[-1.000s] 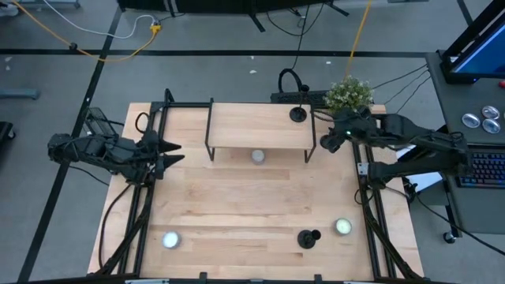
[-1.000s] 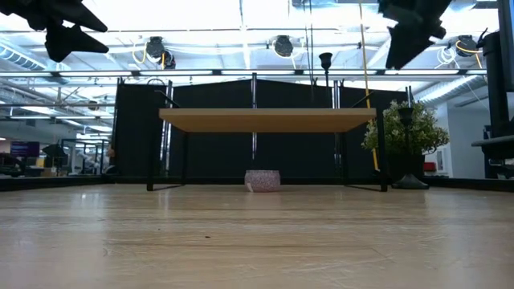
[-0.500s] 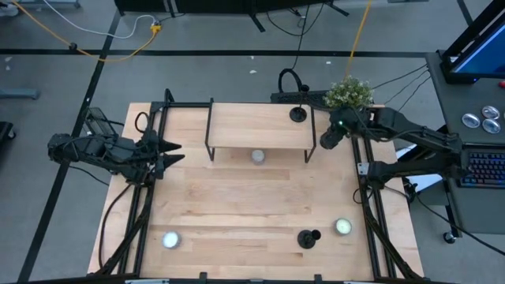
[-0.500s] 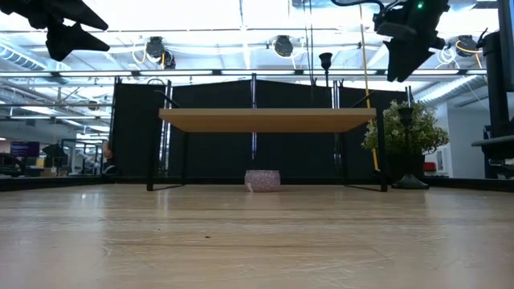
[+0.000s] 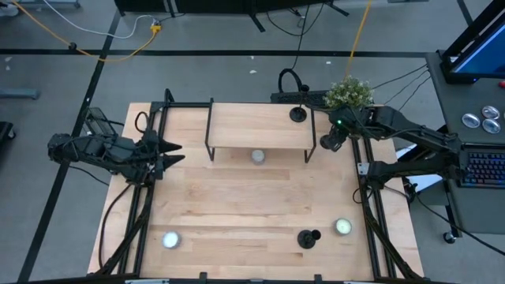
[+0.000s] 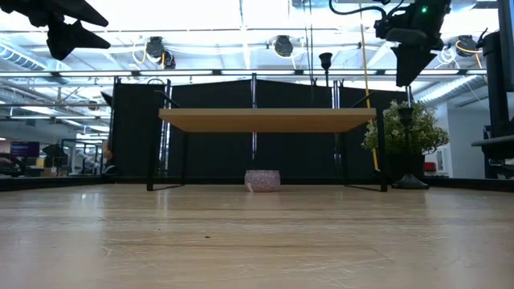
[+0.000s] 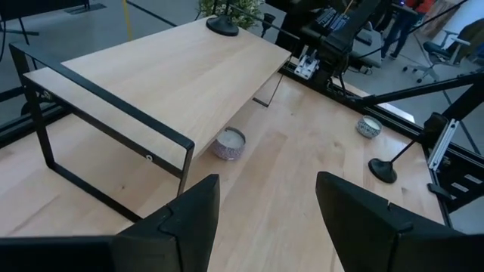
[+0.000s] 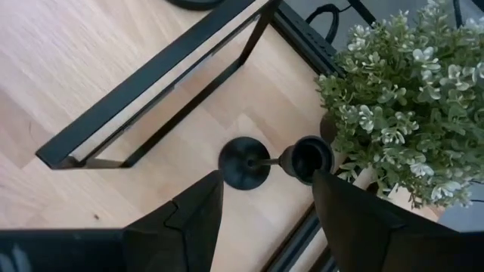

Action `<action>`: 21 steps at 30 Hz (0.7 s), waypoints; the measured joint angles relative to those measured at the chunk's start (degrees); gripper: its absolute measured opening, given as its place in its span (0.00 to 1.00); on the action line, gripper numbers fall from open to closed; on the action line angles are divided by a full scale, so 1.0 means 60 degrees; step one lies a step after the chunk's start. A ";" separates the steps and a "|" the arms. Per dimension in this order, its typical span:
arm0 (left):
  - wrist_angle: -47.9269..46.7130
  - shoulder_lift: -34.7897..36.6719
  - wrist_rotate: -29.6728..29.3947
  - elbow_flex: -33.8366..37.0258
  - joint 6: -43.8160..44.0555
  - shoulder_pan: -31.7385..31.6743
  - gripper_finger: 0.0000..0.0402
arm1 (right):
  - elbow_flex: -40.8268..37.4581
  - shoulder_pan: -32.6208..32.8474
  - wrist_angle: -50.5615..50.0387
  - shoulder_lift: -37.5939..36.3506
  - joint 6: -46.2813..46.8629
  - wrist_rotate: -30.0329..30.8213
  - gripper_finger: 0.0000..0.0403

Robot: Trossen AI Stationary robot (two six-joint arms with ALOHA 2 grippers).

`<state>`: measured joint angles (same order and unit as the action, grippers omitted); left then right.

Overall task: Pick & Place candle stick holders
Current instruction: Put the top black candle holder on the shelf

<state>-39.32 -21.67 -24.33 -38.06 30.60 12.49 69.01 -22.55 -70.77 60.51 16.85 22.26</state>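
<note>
Since the earlier frames the right gripper (image 5: 332,142) has drawn a little farther off the shelf (image 5: 256,125) corner toward the plant (image 5: 349,93), its fingers part open and empty. Directly below it a candle stick holder (image 8: 266,162) stands on the table beside the plant; a second holder (image 5: 298,114) stands on the shelf near it, and a third (image 5: 308,238) sits well apart at the near edge. The left gripper (image 5: 167,153) waits open, unmoved. The wooden table (image 5: 237,197) carries white tealights (image 5: 170,240).

High view straight down, low view level across table, both sharing the shelf (image 5: 256,127).
</note>
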 joint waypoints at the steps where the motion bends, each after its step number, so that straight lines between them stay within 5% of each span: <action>1: 0.0016 0.0000 0.0007 -0.0004 -0.0009 0.0000 0.56 | 0.0000 0.0000 -0.0003 0.0005 -0.0061 0.0000 0.49; 21: 0.0023 0.0000 0.0068 -0.0004 -0.0231 -0.0003 0.56 | 0.0000 -0.0341 -0.0307 0.0182 -0.1091 -0.0503 0.49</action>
<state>-39.18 -21.67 -23.92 -38.09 29.22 12.47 69.01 -24.59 -72.62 61.60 10.30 19.25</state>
